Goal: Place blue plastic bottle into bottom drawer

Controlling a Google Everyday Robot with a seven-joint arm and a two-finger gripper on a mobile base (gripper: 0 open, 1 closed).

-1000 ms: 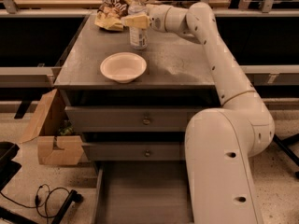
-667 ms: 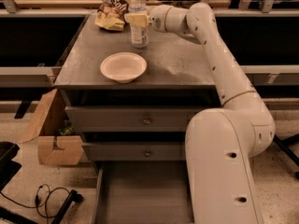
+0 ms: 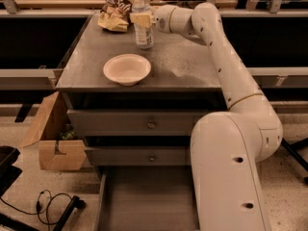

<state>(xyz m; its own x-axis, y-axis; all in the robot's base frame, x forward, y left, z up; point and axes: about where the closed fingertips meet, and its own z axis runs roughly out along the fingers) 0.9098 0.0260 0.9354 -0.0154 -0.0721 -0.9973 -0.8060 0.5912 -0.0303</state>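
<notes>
The big white arm (image 3: pixel 226 71) reaches across the right side of the grey tabletop (image 3: pixel 192 66). Down low, the bottom drawer (image 3: pixel 144 196) is pulled out, and the arm's fat base hides its right edge. A white bowl (image 3: pixel 127 69) sits near the front edge. The blue plastic bottle (image 3: pixel 144 36) stands upright behind the bowl, closer to the back edge. The tool (image 3: pixel 143 19) is at the bottle's top half. I cannot tell if it grips.

No writing can be read. The gripper (image 3: pixel 143 19) is at the blue plastic bottle (image 3: pixel 144 38). The bottle's pale label and the crumpled snack bag (image 3: pixel 115 14) just beside the gripper show only illegible marks.
</notes>
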